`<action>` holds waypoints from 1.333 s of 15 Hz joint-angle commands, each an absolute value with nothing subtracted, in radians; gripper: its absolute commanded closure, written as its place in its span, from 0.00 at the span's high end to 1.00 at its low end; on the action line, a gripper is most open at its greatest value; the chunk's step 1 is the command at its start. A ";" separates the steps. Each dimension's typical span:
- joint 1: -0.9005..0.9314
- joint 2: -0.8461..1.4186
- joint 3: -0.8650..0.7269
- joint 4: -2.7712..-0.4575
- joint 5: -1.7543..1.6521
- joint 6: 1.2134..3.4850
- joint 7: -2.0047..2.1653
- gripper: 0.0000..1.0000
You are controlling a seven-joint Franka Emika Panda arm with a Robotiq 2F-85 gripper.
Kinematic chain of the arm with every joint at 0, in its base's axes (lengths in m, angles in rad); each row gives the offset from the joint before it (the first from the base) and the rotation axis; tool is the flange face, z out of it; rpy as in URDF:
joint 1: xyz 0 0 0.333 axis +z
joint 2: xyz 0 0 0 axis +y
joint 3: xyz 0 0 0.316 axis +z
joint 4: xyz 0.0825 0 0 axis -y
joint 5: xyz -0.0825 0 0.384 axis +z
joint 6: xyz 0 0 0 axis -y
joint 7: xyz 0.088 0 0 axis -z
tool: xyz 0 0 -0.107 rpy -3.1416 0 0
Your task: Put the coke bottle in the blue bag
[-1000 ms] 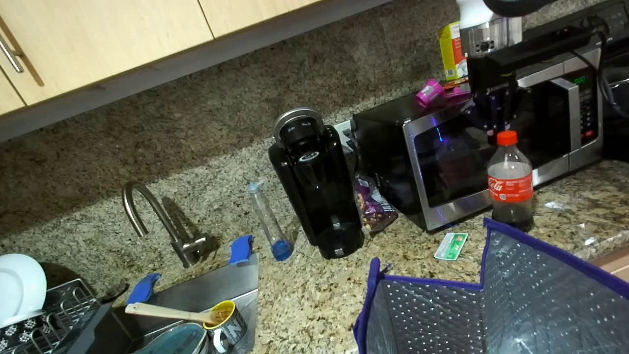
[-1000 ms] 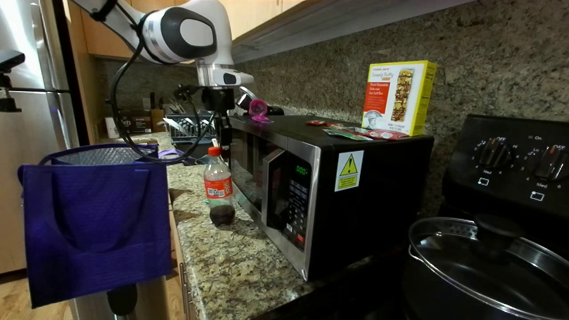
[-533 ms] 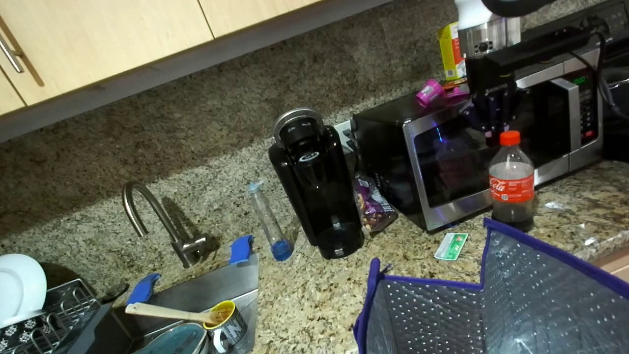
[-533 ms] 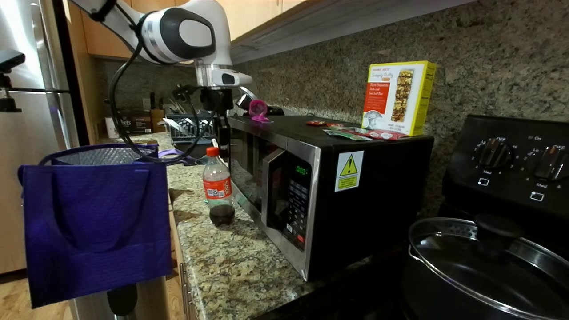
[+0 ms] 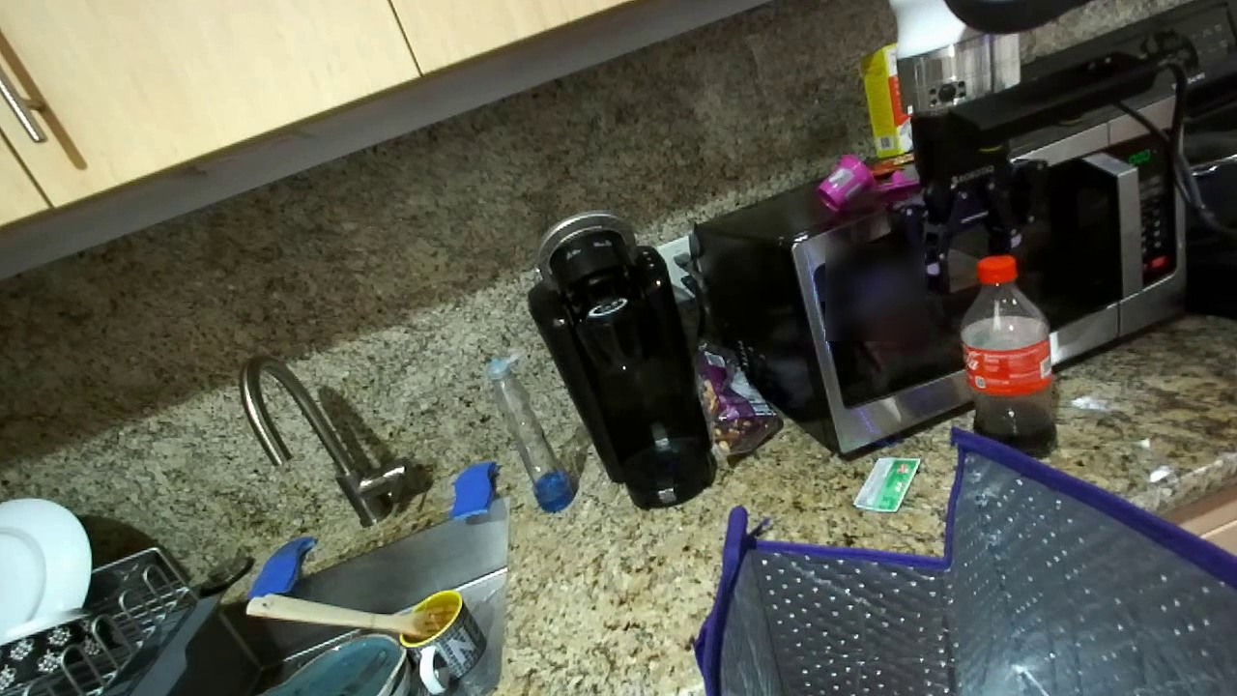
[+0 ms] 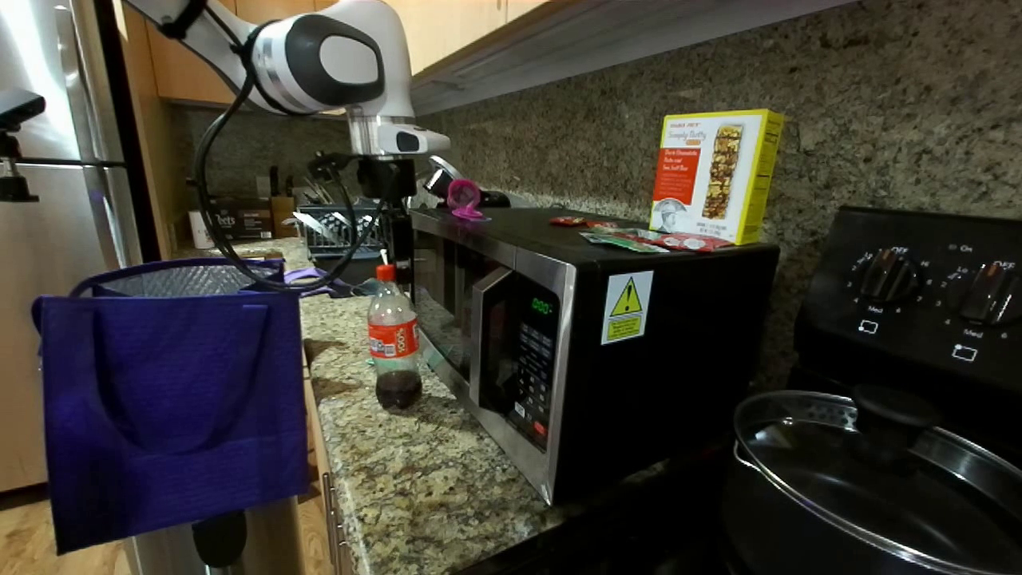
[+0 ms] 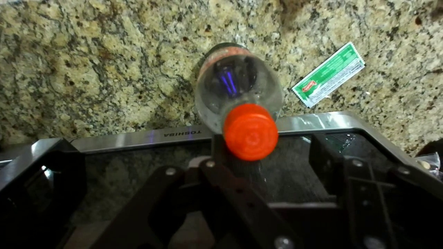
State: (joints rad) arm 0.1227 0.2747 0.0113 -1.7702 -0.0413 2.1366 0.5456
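The coke bottle [image 5: 1007, 367] stands upright on the counter in front of the microwave. Its red cap [image 7: 251, 138] faces the wrist camera, nearer the left-hand finger than the right-hand one. My gripper [image 7: 268, 152] is open, its fingers spread apart and gripping nothing. In an exterior view the fingertips [image 5: 935, 269] hang at about cap height, on the microwave side of the bottle. Whether a finger touches the cap I cannot tell. Open at the top, the blue bag [image 6: 176, 383] hangs beside the counter's front edge, its grey lining visible in an exterior view [image 5: 850, 619].
The microwave [image 6: 479, 263] is close behind the bottle and gripper. A pink cup [image 5: 845, 183] and a snack-bar box [image 6: 711, 176] sit on top of it. A green packet [image 7: 328, 76] lies near the bottle. The coffee maker [image 5: 618, 387] stands beside the microwave.
The gripper's fingers have gone from nearly shut to spread apart, and the arm has shifted slightly. The bottle has wobbled and turned a little, its label now facing differently; it remains upright.
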 commanded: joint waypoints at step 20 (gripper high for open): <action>0.104 0.248 -0.004 -1.823 0.026 2.124 0.533 0.67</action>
